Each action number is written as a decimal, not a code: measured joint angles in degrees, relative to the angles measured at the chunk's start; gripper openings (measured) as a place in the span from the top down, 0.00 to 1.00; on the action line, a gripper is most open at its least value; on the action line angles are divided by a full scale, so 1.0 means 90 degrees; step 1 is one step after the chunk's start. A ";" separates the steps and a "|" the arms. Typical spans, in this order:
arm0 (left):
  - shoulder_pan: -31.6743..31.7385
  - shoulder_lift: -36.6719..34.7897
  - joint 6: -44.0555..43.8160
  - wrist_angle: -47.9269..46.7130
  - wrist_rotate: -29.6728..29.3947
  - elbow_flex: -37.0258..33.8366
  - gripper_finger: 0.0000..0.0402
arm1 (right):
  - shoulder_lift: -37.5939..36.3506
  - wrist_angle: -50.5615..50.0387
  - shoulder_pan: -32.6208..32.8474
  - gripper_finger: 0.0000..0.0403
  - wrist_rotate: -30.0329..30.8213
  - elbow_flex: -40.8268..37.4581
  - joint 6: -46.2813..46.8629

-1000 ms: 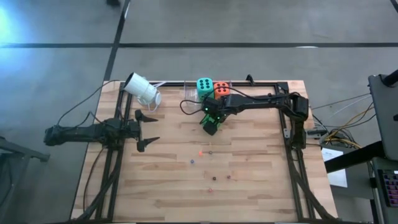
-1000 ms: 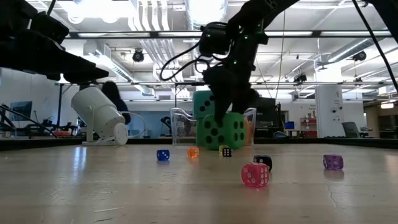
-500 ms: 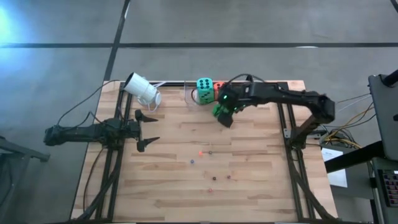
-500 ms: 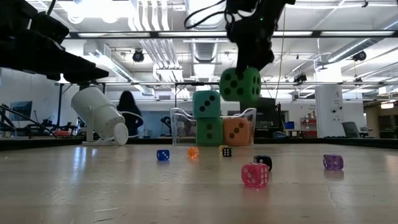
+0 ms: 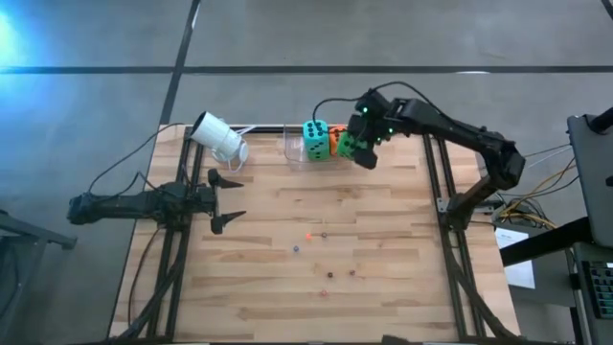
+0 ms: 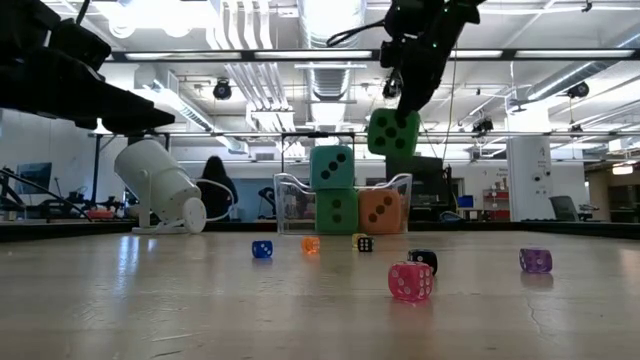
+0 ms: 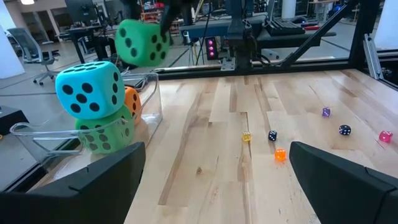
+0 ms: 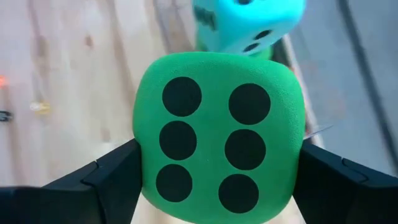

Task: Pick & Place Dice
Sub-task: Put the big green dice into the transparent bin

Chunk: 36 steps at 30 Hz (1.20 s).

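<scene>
My right gripper [image 5: 360, 146] is shut on a green die [image 6: 393, 132] and holds it in the air above a clear container [image 6: 290, 205] at the table's far edge. In that container a teal die [image 6: 332, 167] sits on top of another green die [image 6: 338, 211], with an orange-red die [image 6: 380, 211] beside them. Several tiny coloured dice, among them a pink one [image 6: 410, 281] and a purple one [image 6: 536, 260], lie on the table's middle. My left gripper [image 5: 226, 199] waits open at the table's left side. My right gripper pinches the green die by two opposite sides [image 8: 143, 168] between its two fingers [image 8: 106, 180]. The six-pip face [image 8: 214, 146] is turned toward the wrist. The fingers come from above, slanting down. The die hangs lifted clear, above the orange-red die.
A white cup [image 5: 218, 137] lies tilted at the far left corner, near the left gripper. Black frame rails [image 5: 442, 182] run along the table's sides. Bare wood [image 5: 287, 297] stretches toward the near edge.
My right gripper has risen from the table with the green die and carried it toward the far edge and a little to the right, over the container. The wrist has rolled, turning the die with it. The die is now lifted clear.
</scene>
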 joint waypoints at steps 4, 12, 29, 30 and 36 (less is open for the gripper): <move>0.0002 0.0000 0.0000 0.0001 0.0000 0.0000 0.00 | 0.0171 0.0117 -0.0339 0.19 -0.0340 0.0063 -0.1108; 0.0000 0.0000 0.0000 -0.0001 0.0000 0.0000 0.00 | 0.0966 0.0202 -0.0933 0.19 -0.0781 0.0362 -0.2164; 0.0000 0.0000 0.0005 -0.0001 -0.0002 0.0000 0.00 | 0.1477 0.0006 -0.1159 0.18 -0.0781 0.1170 -0.3427; 0.0000 0.0000 0.0005 -0.0001 -0.0001 0.0000 0.00 | 0.1528 -0.0003 -0.1163 0.18 -0.0780 0.1184 -0.3504; 0.0000 0.0000 0.0005 -0.0001 0.0000 0.0000 0.00 | 0.1788 -0.0009 -0.1220 0.18 -0.0766 0.1188 -0.3747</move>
